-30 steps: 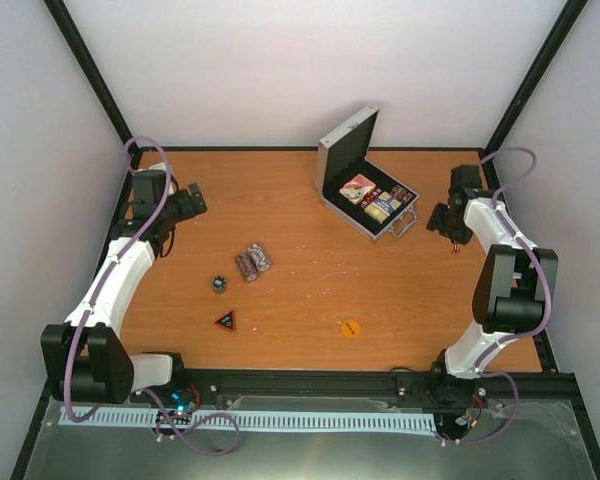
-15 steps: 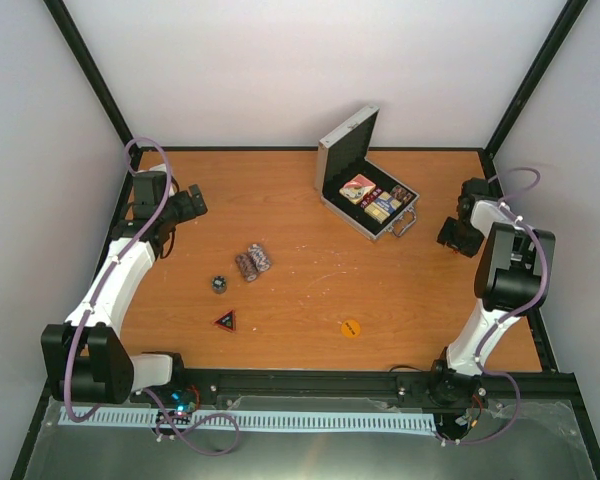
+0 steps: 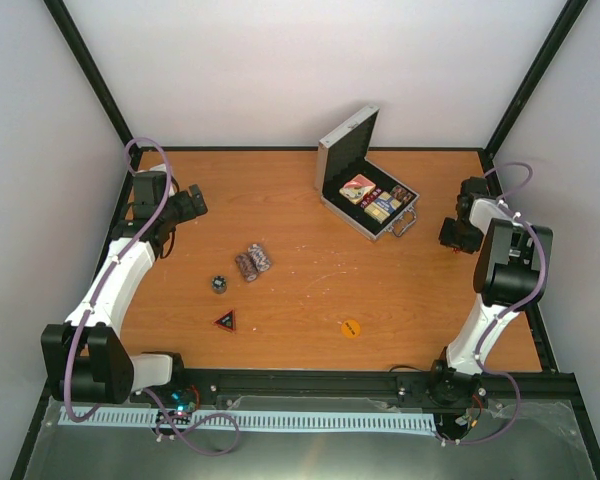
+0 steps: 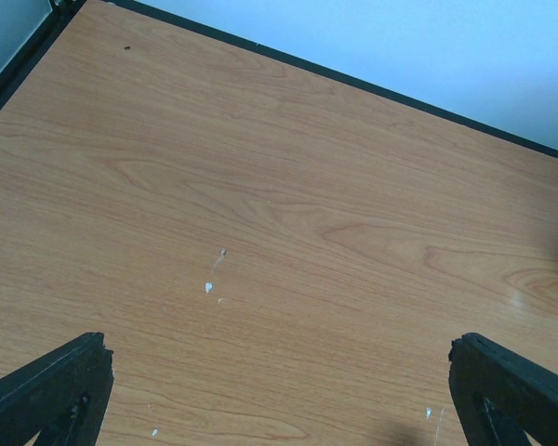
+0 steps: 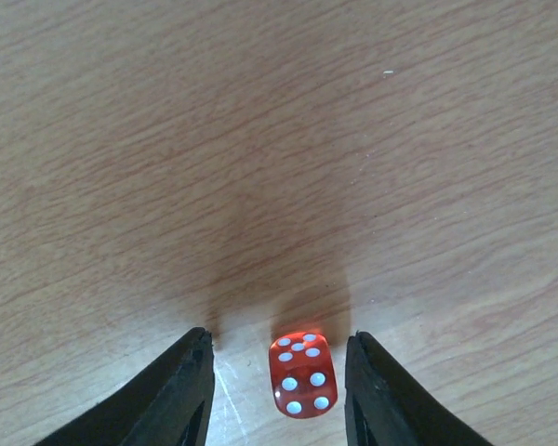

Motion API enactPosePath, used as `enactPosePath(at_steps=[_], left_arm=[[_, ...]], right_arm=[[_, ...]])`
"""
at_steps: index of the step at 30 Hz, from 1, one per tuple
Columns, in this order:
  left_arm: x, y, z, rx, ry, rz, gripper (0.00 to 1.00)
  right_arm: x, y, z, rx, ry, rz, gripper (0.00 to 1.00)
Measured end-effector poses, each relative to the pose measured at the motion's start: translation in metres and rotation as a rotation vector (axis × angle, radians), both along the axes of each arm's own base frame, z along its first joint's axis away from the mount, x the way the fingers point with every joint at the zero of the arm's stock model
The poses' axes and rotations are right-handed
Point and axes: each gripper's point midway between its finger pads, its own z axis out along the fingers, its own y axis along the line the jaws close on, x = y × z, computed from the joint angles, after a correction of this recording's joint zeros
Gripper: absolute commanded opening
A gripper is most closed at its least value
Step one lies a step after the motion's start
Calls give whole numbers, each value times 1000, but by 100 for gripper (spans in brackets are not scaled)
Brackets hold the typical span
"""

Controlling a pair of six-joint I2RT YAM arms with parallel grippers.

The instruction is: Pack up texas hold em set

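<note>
The silver case [image 3: 352, 160] stands open at the back of the table, with the card deck [image 3: 357, 188] and chip stacks [image 3: 388, 203] inside. Two striped chip stacks [image 3: 253, 262] lie at mid left, a small dark chip stack [image 3: 219, 284] below them. The dark red-edged triangle [image 3: 226, 320] and the orange disc [image 3: 350, 328] lie near the front. My right gripper [image 5: 279, 372] is down at the table by the right edge, open, with a red die [image 5: 301, 373] between its fingers, touching neither. My left gripper [image 3: 192, 203] is open and empty at the far left, over bare wood.
The table's black rim [image 3: 505, 215] runs just right of my right gripper. The case's handle [image 3: 405, 222] points toward that gripper. Small white flecks [image 4: 207, 287] mark the wood under my left gripper.
My right arm has folded back toward the right edge and its gripper has come down around the red die. The left arm has not moved.
</note>
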Motion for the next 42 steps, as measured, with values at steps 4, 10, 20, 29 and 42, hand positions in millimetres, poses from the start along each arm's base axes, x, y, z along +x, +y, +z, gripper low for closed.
enactPosePath(at_steps=[4, 10, 20, 29, 42], left_arm=[[0, 0, 0, 0, 0, -1, 100], [0, 0, 0, -1, 1, -1, 100], [0, -1, 0, -5, 1, -6, 100], [0, -2, 0, -8, 1, -10, 100], [1, -8, -1, -20, -6, -40, 100]], right_arm=[[-1, 0, -2, -2, 10, 15, 32], [-2, -2, -3, -17, 16, 20, 25], [-3, -2, -4, -19, 16, 15, 3], [-2, 13, 1, -12, 4, 88, 3], [65, 216, 73, 118, -235, 671, 3]])
